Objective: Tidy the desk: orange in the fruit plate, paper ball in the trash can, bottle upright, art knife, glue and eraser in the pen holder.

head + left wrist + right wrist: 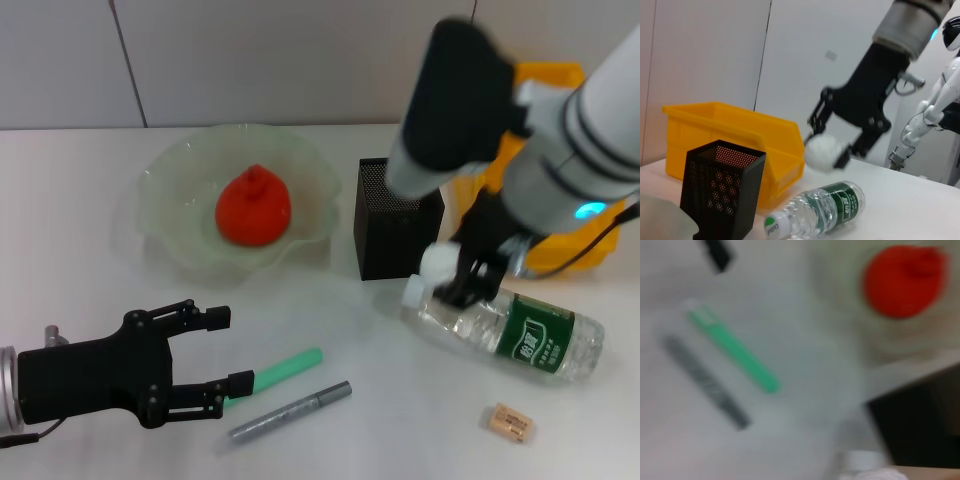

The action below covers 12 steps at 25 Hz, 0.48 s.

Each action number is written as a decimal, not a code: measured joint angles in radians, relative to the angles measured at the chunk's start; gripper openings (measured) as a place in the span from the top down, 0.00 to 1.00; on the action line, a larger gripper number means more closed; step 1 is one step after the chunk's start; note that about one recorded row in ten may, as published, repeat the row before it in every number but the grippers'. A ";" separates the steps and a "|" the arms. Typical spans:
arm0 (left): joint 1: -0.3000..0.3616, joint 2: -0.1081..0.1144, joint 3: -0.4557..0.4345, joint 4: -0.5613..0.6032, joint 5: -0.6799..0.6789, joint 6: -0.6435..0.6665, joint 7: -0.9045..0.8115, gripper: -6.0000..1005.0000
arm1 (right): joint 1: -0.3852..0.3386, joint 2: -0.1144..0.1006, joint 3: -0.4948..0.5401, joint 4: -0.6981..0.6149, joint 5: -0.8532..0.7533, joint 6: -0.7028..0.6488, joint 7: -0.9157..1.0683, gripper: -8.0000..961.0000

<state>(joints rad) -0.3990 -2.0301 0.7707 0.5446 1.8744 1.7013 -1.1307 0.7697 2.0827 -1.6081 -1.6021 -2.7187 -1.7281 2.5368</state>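
Observation:
The orange (254,207) lies in the pale-green fruit plate (160,182). My right gripper (452,280) hangs well above the desk (80,270), shut on the white paper ball (437,262), over the cap end of the bottle (512,332), which lies on its side. From the left wrist, the paper ball (822,152) shows between the right gripper's fingers (844,158) above the bottle (827,212). My left gripper (232,350) is open at the front left, its lower finger beside the green glue stick (285,368). The grey art knife (290,410) lies in front of the glue. The eraser (508,421) sits at front right.
The black mesh pen holder (393,235) stands between the plate and the bottle. The yellow trash can (560,78) is behind the right arm, at the back right. In the right wrist view the orange (902,280), glue stick (732,350) and art knife (705,382) show blurred.

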 joint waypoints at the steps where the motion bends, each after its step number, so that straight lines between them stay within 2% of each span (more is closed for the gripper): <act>1: 0.000 -0.001 0.000 0.000 0.000 -0.001 0.000 0.16 | -0.010 0.001 0.015 -0.043 -0.026 -0.010 0.002 0.39; 3: 0.000 -0.002 0.000 0.000 0.000 -0.004 0.000 0.16 | -0.033 0.002 0.028 -0.117 -0.108 -0.021 0.011 0.38; 6: 0.000 -0.003 0.001 0.000 0.000 -0.010 0.000 0.16 | -0.054 0.003 0.033 -0.140 -0.173 -0.006 0.015 0.37; 12: 0.000 -0.006 0.001 0.000 0.000 -0.017 0.000 0.16 | -0.102 -0.003 0.107 -0.079 -0.199 0.089 0.000 0.35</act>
<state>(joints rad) -0.3988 -2.0357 0.7716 0.5446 1.8745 1.6843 -1.1305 0.6679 2.0797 -1.5009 -1.6812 -2.9175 -1.6395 2.5371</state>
